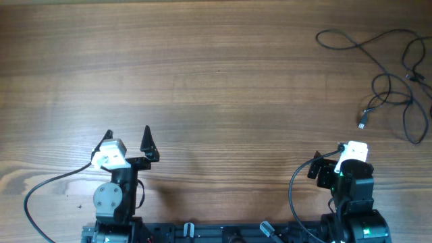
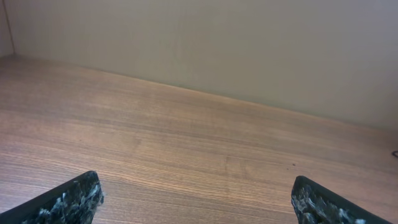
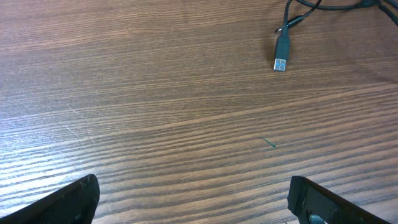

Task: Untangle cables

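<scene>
The cables (image 1: 388, 74) lie in loose tangled loops at the far right of the table, thin and black. One plug end with a silvery tip (image 1: 362, 124) points toward the front; it shows in the right wrist view (image 3: 281, 56) as a USB plug. My left gripper (image 1: 127, 140) is open and empty at the front left, far from the cables; its fingers frame bare wood in the left wrist view (image 2: 198, 198). My right gripper (image 1: 327, 158) is open and empty at the front right, a little short of the plug; the right wrist view (image 3: 193, 196) shows bare table between its fingers.
The wooden table (image 1: 216, 81) spans the view. A pale wall (image 2: 249, 43) rises at the table's far edge. A tiny green fleck (image 3: 268, 144) lies on the wood. Each arm's own thick black wire (image 1: 40, 185) loops beside its base.
</scene>
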`<state>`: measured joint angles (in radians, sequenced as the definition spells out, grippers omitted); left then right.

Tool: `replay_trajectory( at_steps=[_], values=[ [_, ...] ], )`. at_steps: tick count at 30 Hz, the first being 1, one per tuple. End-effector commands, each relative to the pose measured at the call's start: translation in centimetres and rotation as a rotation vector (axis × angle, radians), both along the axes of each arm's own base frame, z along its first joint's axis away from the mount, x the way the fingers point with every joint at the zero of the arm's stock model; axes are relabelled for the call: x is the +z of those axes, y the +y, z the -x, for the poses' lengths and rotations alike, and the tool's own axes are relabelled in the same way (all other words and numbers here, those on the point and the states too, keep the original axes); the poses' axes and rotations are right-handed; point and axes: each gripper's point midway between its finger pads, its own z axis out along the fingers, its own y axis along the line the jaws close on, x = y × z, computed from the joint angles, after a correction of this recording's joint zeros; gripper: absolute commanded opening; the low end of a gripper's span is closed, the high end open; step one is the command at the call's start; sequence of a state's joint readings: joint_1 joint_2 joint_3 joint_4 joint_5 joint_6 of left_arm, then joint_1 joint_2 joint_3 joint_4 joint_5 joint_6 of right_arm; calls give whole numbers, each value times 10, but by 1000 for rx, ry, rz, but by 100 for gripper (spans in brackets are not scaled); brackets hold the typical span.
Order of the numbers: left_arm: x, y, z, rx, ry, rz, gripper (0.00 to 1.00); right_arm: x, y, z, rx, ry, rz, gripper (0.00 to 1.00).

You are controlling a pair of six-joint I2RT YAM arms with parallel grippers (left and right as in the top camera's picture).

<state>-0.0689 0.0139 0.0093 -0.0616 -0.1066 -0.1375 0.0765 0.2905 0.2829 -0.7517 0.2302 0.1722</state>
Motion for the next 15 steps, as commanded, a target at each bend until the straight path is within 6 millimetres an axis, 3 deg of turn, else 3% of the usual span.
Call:
replay_trajectory(
  at_steps=[1, 3, 15],
  values=[
    [0, -1, 0, -11, 0, -72, 100, 1, -2, 0, -15, -14, 2, 100],
    [-2, -7, 0, -54, 5, -142, 100, 1, -2, 0, -15, -13, 2, 100],
    [-1, -7, 0, -55, 4, -142, 100, 1, -2, 0, -15, -14, 2, 100]
  ],
)
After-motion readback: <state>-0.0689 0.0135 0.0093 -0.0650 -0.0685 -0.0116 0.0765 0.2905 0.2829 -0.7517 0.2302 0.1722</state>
